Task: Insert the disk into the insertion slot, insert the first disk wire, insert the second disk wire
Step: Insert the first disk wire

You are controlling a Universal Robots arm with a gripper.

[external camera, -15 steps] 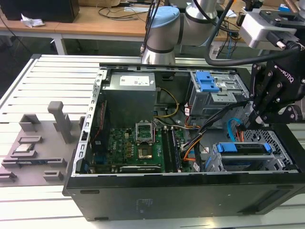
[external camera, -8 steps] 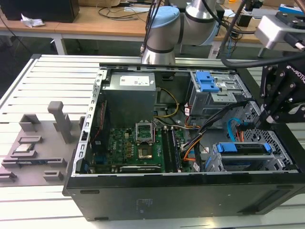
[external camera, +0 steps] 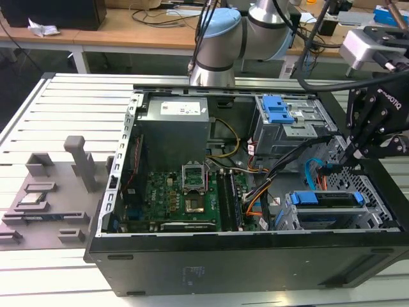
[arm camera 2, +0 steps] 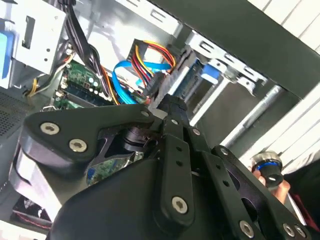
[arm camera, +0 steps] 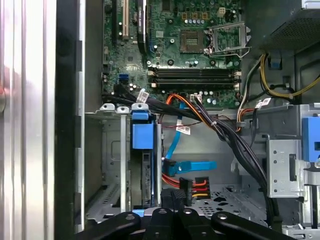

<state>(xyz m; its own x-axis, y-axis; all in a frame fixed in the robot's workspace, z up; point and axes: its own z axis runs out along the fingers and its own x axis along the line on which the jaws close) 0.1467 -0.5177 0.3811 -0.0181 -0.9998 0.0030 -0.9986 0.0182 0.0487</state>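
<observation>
Orange-red first disk wire (arm camera: pixel 197 186) plug close to jaws, beside seated disk (arm camera: pixel 146 175).

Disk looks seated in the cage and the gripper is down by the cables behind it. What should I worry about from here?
The second disk wire loops right beside the first disk wire, close to the gripper; a move could snag or drag the wrong one. The black cable bundle crosses the same bay and might catch on the arm. How either plug lines up with the disk is hidden, so a push could go in crooked.
</observation>
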